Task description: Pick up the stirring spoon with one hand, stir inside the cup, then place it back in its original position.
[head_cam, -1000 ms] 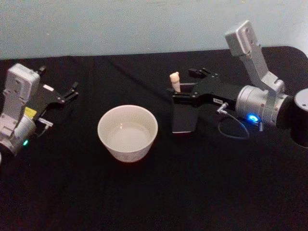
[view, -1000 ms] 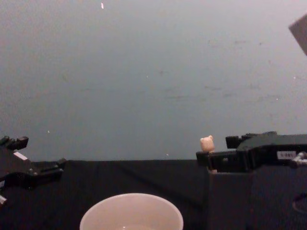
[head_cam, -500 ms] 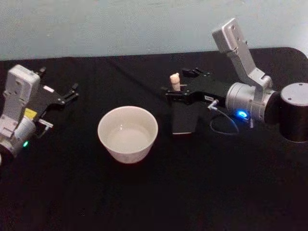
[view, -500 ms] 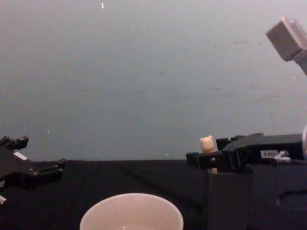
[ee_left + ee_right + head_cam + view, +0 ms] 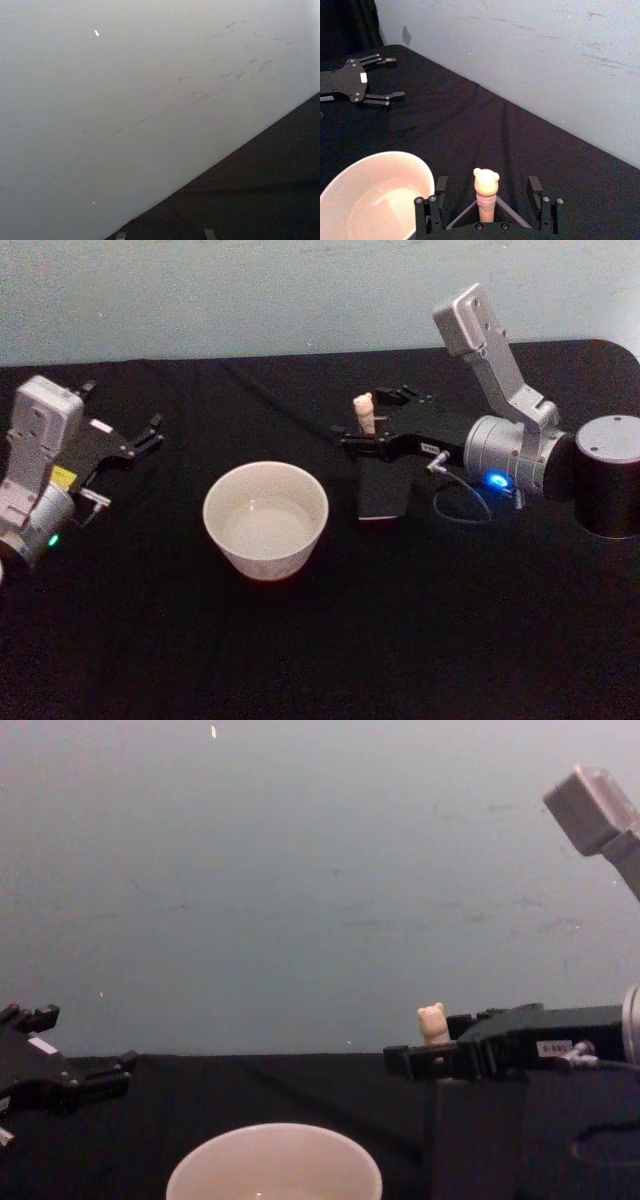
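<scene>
Your head view looks down over the black-clothed desk (image 5: pixel 420 640); the chest view skims it low, facing the pale wall (image 5: pixel 300 870). Both share the wide cream-white cup (image 5: pixel 262 560).

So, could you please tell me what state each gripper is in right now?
Left gripper: open, holding nothing.
Right gripper: open, jaws either side of the stirring spoon handle.

The right gripper (image 5: pixel 487 186) holds its black fingers (image 5: pixel 440 192) spread either side of the cream-beige, animal-headed stirring spoon (image 5: pixel 486 195) without touching it. The spoon stands upright in a dark grey square holder (image 5: pixel 462 216). Just beside it on the black tabletop (image 5: pixel 470 135) sits the wide cream-white cup (image 5: pixel 350 180).
</scene>
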### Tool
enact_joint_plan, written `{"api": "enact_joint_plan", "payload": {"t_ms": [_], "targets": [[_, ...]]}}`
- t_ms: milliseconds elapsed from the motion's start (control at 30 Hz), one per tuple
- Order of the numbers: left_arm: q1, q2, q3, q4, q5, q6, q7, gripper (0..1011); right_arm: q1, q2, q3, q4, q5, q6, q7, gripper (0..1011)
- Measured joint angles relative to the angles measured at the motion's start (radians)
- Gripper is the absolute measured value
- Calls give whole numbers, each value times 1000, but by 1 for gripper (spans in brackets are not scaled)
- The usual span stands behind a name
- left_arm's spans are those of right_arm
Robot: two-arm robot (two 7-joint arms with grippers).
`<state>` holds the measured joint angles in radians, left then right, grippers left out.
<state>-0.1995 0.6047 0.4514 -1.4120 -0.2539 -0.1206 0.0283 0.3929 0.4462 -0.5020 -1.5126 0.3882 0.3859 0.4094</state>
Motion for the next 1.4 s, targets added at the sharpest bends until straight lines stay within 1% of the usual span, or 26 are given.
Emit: {"api": "enact_joint_plan", "payload": {"t_ms": [100, 500, 633, 767, 867, 900, 933, 967, 1033, 1067, 1100, 1133, 1167, 1200, 1333, 1400], "targets": [[0, 0, 0, 0, 0, 0, 0, 1001, -1, 0, 0, -2, -7, 0, -1, 1002], [0, 0, 0, 0, 0, 0, 0, 1001, -2, 0, 0, -3, -6, -1, -1, 1002], [0, 0, 0, 0, 0, 0, 0, 1001, -2, 0, 0, -3, -5, -1, -1, 941], [0, 0, 0, 0, 0, 0, 0, 1001, -2, 0, 1, -3, -4, -1, -1, 816], [0, 0, 0, 0, 0, 0, 0, 1001, -2, 0, 1, -3, -4, -1, -1, 762], [0, 0, 0, 0, 0, 0, 0, 1001, -2, 0, 1, -3, -4, -1, -1, 706], [0, 0, 0, 0, 0, 0, 0, 1001, -2, 0, 1, -3, -4, -1, -1, 686], [0, 0, 0, 0, 0, 0, 0, 1001, -2, 0, 1, -3, -4, -1, -1, 626], [0, 0, 0, 0, 0, 0, 0, 1001, -2, 0, 1, -3, -4, -1, -1, 593], [0, 0, 0, 0, 0, 0, 0, 1001, -2, 0, 1, -3, -3, -1, -1, 544], [0, 0, 0, 0, 0, 0, 0, 1001, -2, 0, 1, -3, -3, -1, -1, 544], [0, 0, 0, 0, 0, 0, 0, 1001, -2, 0, 1, -3, -3, -1, -1, 484], [0, 0, 0, 0, 0, 0, 0, 1001, -2, 0, 1, -3, -3, -1, -1, 466], [0, 0, 0, 0, 0, 0, 0, 1001, -2, 0, 1, -3, -3, -1, -1, 421], [0, 0, 0, 0, 0, 0, 0, 1001, -2, 0, 1, -3, -3, -1, -1, 303], [0, 0, 0, 0, 0, 0, 0, 1001, -2, 0, 1, -3, -2, -1, -1, 226]]}}
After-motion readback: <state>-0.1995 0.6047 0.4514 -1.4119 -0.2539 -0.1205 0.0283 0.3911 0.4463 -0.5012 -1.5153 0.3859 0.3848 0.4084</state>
